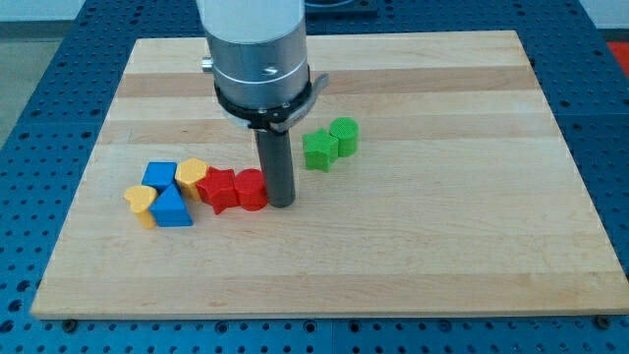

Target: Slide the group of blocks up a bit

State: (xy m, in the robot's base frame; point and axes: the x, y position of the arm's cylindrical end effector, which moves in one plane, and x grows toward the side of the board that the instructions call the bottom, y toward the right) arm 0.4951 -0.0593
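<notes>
Blue triangular block (172,209) is sitting lowest; my tip (282,203), holding nothing, is touching the red cylinder (252,190); upward push seemingly remaining.

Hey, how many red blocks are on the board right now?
2. A red star block and a red cylinder block sit side by side; my tip is at the cylinder's right. None seem hidden.

One raised view looks obliquely down across the whole wooden board (442,246).

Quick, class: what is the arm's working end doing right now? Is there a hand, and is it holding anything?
No hand: the arm ends in a rod and holds nothing.
My tip rests on the board at the view's right of the red cylinder, seemingly touching it.
</notes>
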